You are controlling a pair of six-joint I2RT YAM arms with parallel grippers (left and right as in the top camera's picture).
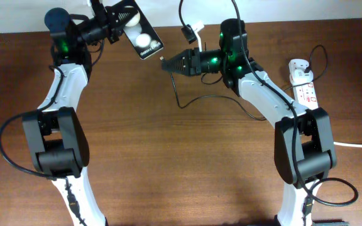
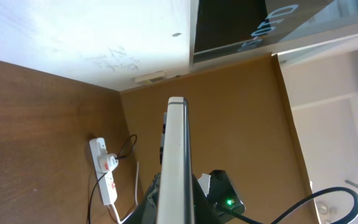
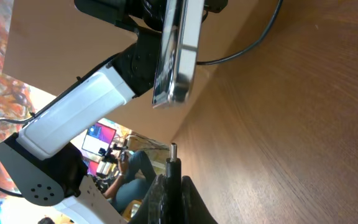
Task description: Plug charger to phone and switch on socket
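On the table [image 1: 187,163], the black charger [image 1: 180,103] wire loops in the middle & the white socket [image 1: 303,85] lies over on the right. Farther back, the right claw [image 1: 166,63] is pinched on the charger's tiny plug, w/ the tip aimed at the phone [image 1: 142,36], close but not touching. At the far left, the left claw [image 1: 123,22] grips the phone, up off the table.

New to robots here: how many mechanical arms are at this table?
2. The left white-and-black arm stands left, its left tool holding a small black glossy phone. The right white-and-black arm stands opposite, its right tool gripping a thin black charger cable's plug. None seems hidden.
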